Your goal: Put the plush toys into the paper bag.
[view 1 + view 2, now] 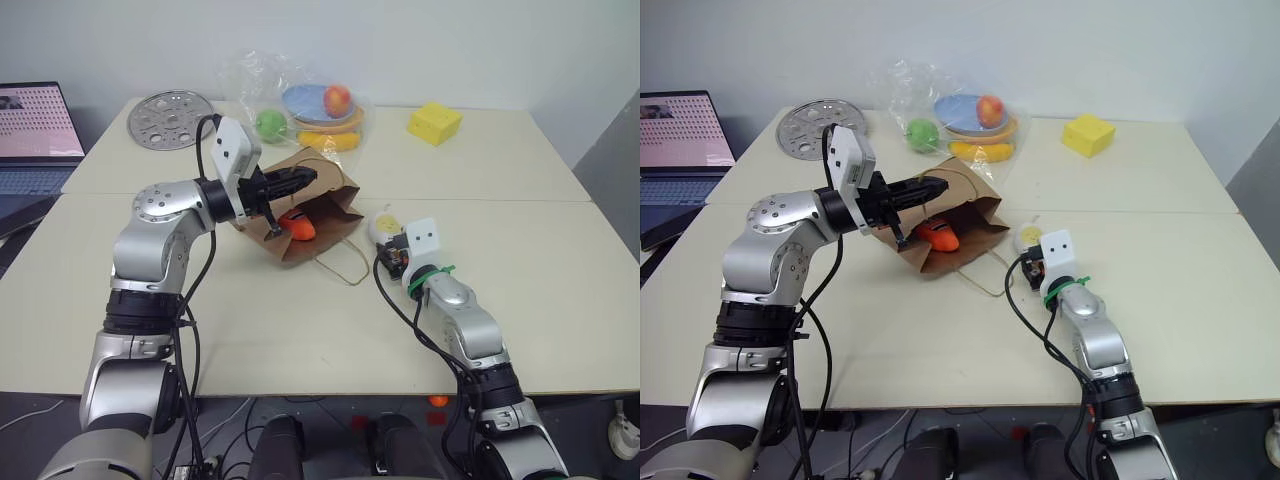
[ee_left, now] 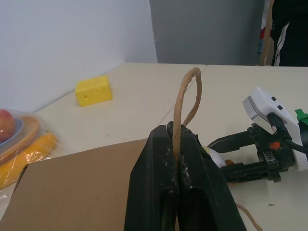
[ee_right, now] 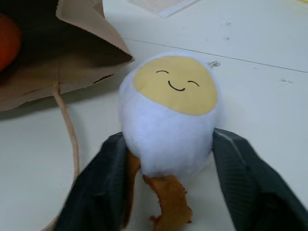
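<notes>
From the head camera, the left gripper (image 1: 300, 181) is clenched on a twisted handle of the brown paper bag (image 1: 335, 215), holding its mouth up and open on the cream table (image 1: 560, 270). The orange carrot plush (image 1: 297, 226) lies inside the bag's mouth. Just beside the bag, at its three o'clock, sits the white-and-yellow egg plush (image 1: 384, 224), with the right gripper (image 1: 1026, 252) reaching it from the six o'clock side. At the table's twelve o'clock a clear plastic bag (image 1: 300, 95) holds toy fruit; a yellow cheese-like block (image 1: 434, 122) lies at one o'clock, a perforated metal disc (image 1: 170, 119) at eleven, a laptop (image 1: 35, 135) at ten.

The left wrist camera shows the black fingers (image 2: 154, 192) pressed together on the handle loop (image 2: 185, 103), the bag's brown panel spread below them and the right gripper beyond.

The right wrist camera shows the egg plush, smiling face up, between the two black fingers (image 3: 103, 187); both are closing around its sides, not yet gripping it. The bag's open edge lies near it at ten o'clock, a handle cord trailing beside.
</notes>
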Controlling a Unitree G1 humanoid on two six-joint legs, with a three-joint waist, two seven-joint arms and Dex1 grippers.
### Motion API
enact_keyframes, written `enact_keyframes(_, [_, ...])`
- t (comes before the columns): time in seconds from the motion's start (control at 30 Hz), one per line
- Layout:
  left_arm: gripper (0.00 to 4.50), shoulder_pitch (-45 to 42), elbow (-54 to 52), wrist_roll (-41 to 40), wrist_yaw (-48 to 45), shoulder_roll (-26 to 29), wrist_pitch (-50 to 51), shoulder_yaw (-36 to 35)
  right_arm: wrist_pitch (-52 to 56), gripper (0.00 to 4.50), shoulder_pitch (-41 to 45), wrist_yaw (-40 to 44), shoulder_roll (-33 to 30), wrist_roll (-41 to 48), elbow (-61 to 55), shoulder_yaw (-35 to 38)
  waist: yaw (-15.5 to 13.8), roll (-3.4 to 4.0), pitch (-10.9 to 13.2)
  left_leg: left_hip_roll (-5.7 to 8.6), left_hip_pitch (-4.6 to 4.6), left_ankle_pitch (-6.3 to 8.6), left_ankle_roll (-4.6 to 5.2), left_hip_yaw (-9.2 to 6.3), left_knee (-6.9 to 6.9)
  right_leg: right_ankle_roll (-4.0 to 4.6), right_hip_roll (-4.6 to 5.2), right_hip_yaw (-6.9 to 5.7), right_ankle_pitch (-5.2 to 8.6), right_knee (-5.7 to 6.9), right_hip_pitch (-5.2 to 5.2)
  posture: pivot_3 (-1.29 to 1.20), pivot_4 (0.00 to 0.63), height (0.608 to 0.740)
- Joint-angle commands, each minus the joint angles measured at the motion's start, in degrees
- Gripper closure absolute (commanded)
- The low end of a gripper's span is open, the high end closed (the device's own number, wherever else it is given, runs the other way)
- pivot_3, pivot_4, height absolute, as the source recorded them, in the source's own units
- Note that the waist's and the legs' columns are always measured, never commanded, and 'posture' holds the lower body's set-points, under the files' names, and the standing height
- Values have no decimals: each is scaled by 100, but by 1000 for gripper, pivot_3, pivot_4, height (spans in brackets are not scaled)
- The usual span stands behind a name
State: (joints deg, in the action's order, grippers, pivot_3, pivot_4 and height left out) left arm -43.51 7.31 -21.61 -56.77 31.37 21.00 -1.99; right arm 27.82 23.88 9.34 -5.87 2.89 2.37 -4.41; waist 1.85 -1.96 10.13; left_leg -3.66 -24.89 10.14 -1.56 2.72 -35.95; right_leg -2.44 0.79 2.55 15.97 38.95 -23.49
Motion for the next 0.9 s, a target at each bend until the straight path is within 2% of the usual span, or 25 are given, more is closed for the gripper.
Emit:
enact_keyframes(0.03, [4500,-75,-228,-50,48,84,-11,-97,-197,3231,22,-13,-35,-17,-84,90,1,0,0,0,0,0,0,0,0,0,0,0,0,0,0,0,150,740])
enact_keyframes(0.13, [4500,-78,-234,-46,62,86,-3,-97,-221,4315,-16,46,-66,10,-159,106,1,0,0,-1,0,0,0,-1,0,0,0,-1,0,1,0,0,150,740])
enact_keyframes(0.17, [4500,-82,-228,-44,63,87,-5,-96,-228,4465,-35,104,-89,27,-244,88,0,0,0,-1,0,0,0,-1,0,0,0,-1,0,1,0,0,150,740])
enact_keyframes(0.4, [4500,-157,-126,-37,42,96,-58,-89,330,4465,-321,1125,-327,634,-1637,-348,-1,0,0,-1,0,0,0,-2,2,-1,-1,-2,1,0,0,0,150,740])
enact_keyframes(0.57, [4500,-168,-121,-36,23,85,-83,-70,854,4465,-324,1263,-263,894,-2102,-523,-1,0,0,-2,0,0,0,-4,0,0,-2,-4,0,2,0,0,150,740])
enact_keyframes(0.67, [4500,-170,-140,-41,0,74,-86,-58,859,4465,-118,1193,-65,905,-1912,-609,-3,0,0,-1,0,0,0,-3,-3,0,0,-3,0,2,1,0,150,740])
enact_keyframes(0.9, [4500,-169,-220,-81,-58,94,-49,-65,160,4465,890,903,514,635,-489,-540,2,0,0,-2,0,0,0,-4,-2,0,-2,-4,0,2,-1,0,150,740])
